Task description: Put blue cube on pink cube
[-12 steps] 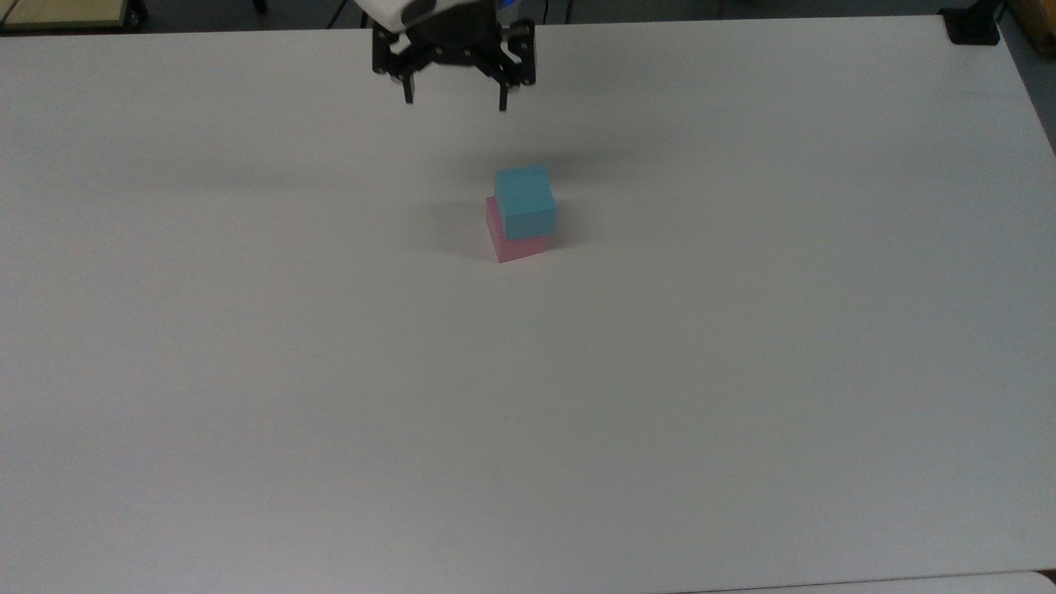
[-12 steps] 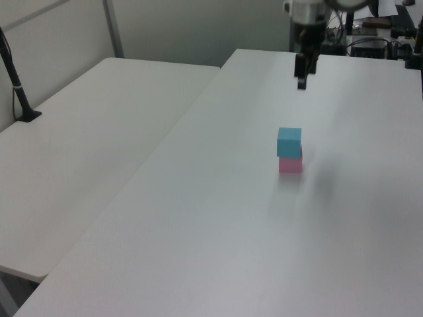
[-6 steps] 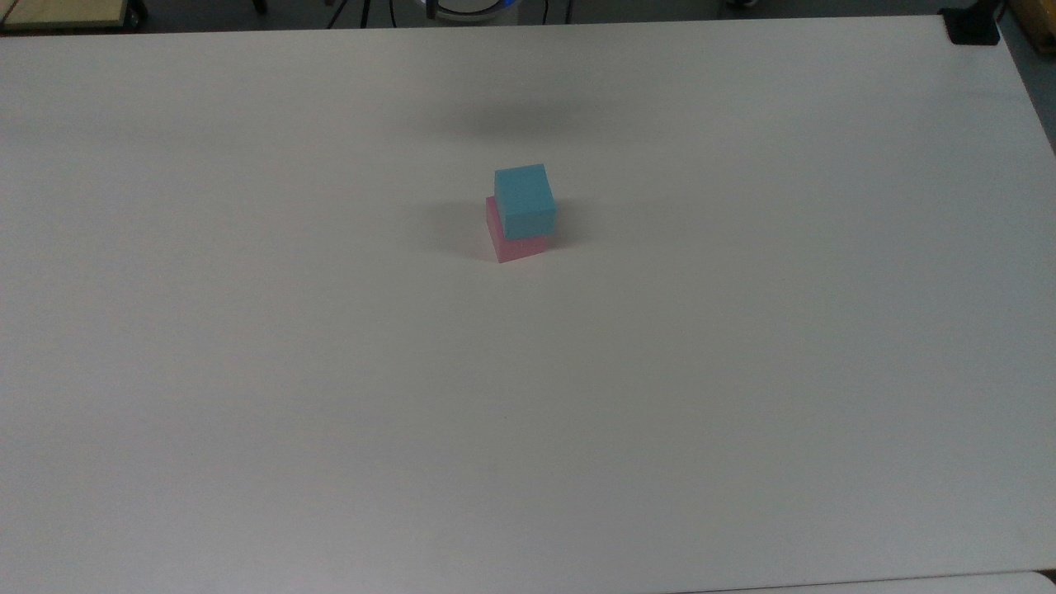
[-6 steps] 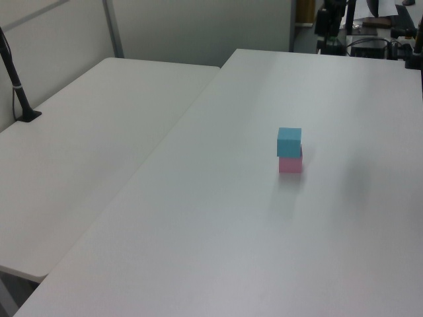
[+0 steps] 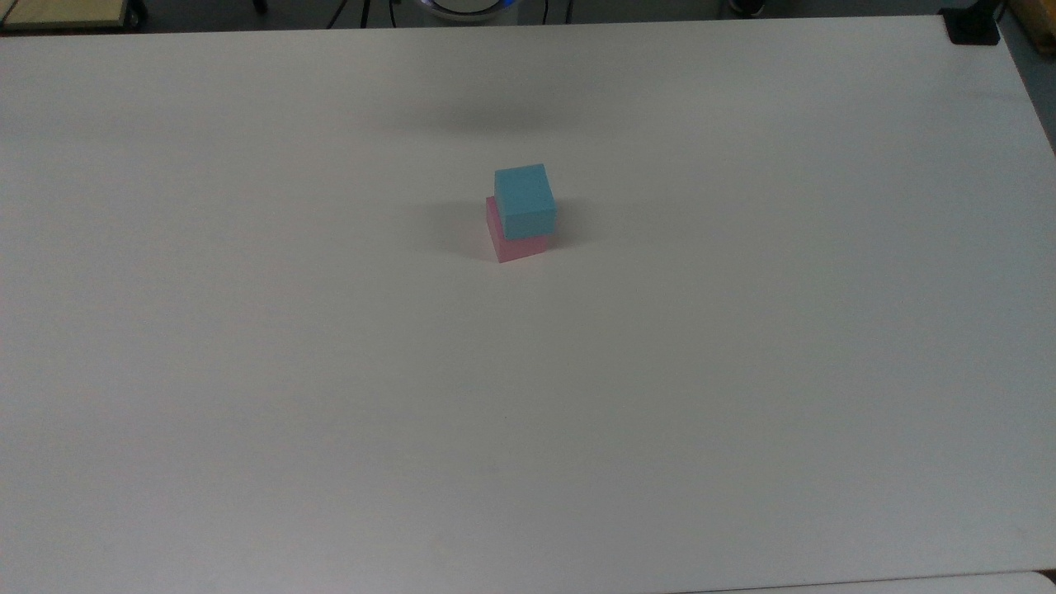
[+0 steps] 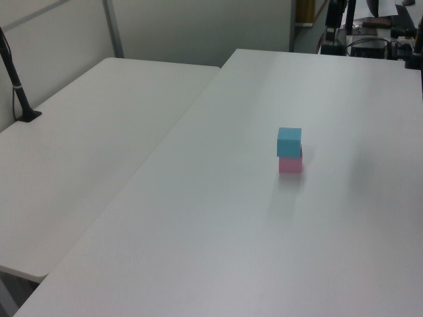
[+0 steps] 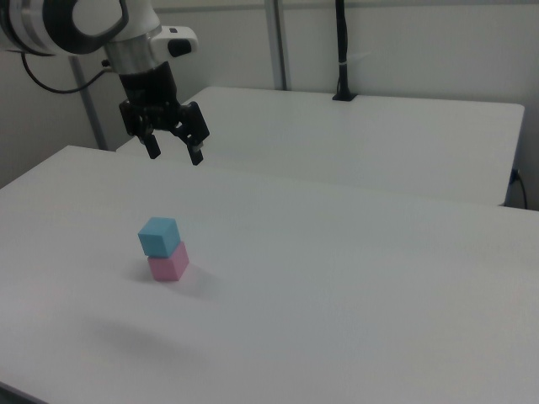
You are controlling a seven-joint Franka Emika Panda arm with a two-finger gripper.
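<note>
Since a second ago my jaws [image 7: 175, 151] rose clear, spread wide and empty, leaving the light-blue matte foam cube [image 5: 525, 200] atop the pale-pink foam cube [image 5: 516, 241] mid-counter [image 5: 742, 371]; looks light, squashy, best gripped by opposite side faces.

Top face of the pink cube [image 5: 518, 244] hidden under the blue cube [image 5: 525, 200], only two side strips peeking out in the top view. Far sides of both cubes turned away. Arm above the gripper [image 7: 174, 151] cut off by the right view's top-left edge. Cluttered gear beyond the table [image 6: 218, 218], too small to identify.
</note>
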